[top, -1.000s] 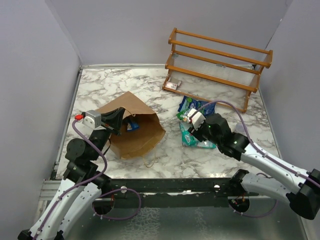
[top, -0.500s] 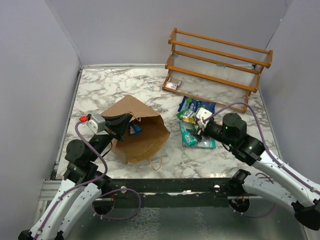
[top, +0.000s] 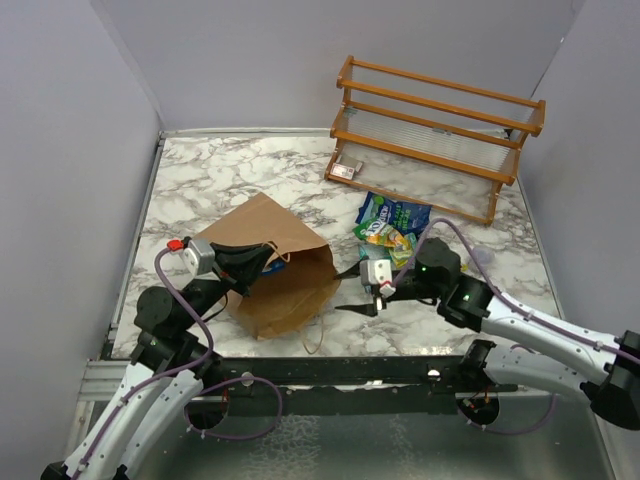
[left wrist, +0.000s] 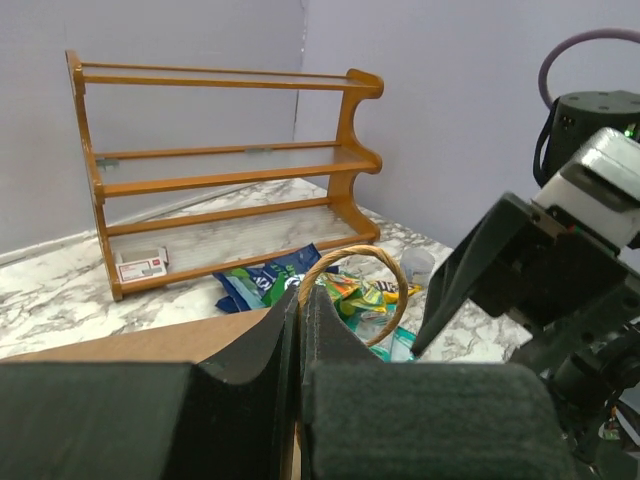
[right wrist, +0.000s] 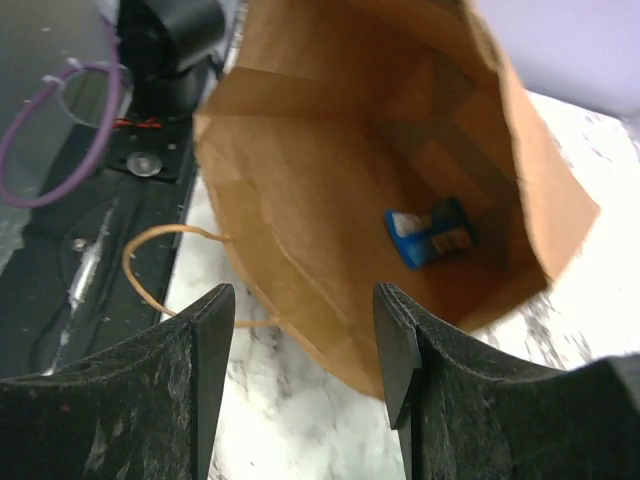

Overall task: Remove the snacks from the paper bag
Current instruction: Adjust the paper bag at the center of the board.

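Snacks point(top: 390, 222) are mostly out: a pile of blue, green & yellow-orange packets lies on the marble table point(top: 220, 180) just in front of the wooden rack point(top: 440, 125), well apart from the bag. One blue packet point(right wrist: 432, 232) is left inside, lying on the lower wall near the back of the paper bag point(top: 285, 300). The bag's on its side, mouth toward my right arm. My left gripper point(top: 260, 262) is fully closed, pinching the bag's upper lip by its loop handle point(left wrist: 352, 260), which pokes out just past the fingertips in the left wrist view. It holds that lip up so the mouth stands open like a tunnel; w/o that the paper would prob sag over the packet. My right gripper point(top: 362, 290) sits low just outside the mouth, aimed in, jaws about halfway apart w/ nothing between them, i.e. empty. The right wrist cam looks straight down the bag; the packet shows a bit off centre, above one finger point(right wrist: 400, 350), so I'd judge a small sideways correction is needed. The other handle point(right wrist: 150, 280) lies flat at the lower lip & could snag a finger going in, imo. Next, as I judge it: reach in along the lower wall, close on the packet, back out, drop it w/ the pile. The small box w/ red mark point(left wrist: 140, 266) at the rack's foot & the clear cup point(left wrist: 418, 265) aren't part of this job.
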You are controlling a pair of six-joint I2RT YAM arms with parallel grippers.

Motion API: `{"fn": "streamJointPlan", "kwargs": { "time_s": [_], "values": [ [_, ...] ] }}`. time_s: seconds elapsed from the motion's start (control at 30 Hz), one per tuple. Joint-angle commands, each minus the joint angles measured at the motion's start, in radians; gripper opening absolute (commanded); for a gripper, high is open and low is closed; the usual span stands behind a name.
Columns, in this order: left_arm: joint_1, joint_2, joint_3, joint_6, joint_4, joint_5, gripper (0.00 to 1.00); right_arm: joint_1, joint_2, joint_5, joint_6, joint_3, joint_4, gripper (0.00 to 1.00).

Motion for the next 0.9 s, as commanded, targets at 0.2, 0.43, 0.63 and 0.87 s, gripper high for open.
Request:
{"fn": "streamJointPlan", "kwargs": {
  "time_s": [0.2,0.43,0.63,0.87],
  "values": [
    [-0.004,0.032,0.024,-0.037,0.056,0.027,0.00,0.212,0.251,0.198,-0.100,0.049,0.213,0.56],
    [-0.004,0.028,0.030,-0.040,0.065,0.019,0.00,0.225,0.479,0.317,-0.252,0.131,0.277,0.59],
    [-0.004,0.031,0.038,-0.018,0.066,0.020,0.00,0.226,0.606,0.360,-0.315,0.189,0.341,0.62],
    [-0.004,0.033,0.041,-0.001,0.063,0.044,0.00,0.226,0.682,0.364,-0.364,0.246,0.306,0.62]
  ]
}}
